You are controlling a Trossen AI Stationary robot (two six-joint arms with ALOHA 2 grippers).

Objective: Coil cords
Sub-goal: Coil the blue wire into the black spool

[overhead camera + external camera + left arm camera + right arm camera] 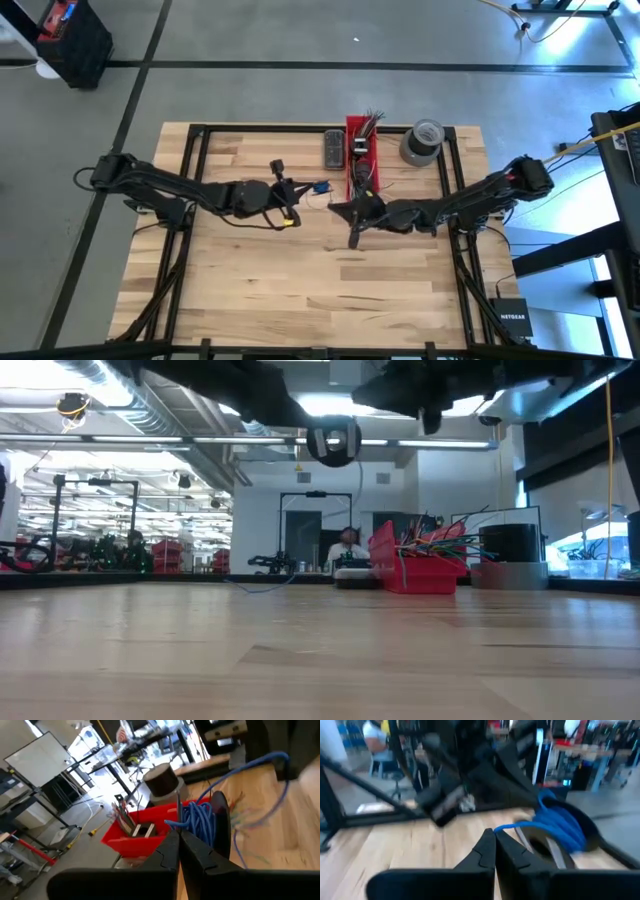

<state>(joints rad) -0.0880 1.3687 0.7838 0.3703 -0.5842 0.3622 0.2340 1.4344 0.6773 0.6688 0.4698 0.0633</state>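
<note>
High view shows our left gripper (pixel 290 207) nearest the blue cord (pixel 320 187), both grippers' jaws pressed together.

an industrial workshop: exposed ceiling ducts (pixel 110 385), metal racks (pixel 95 520) holding gear, a concrete floor (pixel 300 40) around the wooden worktable (pixel 300 290).

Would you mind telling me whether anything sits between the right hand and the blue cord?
Nothing visible does. The right hand, shut, points at the blue cord coiled just ahead, with a strand of it running to the fingertips.
</note>
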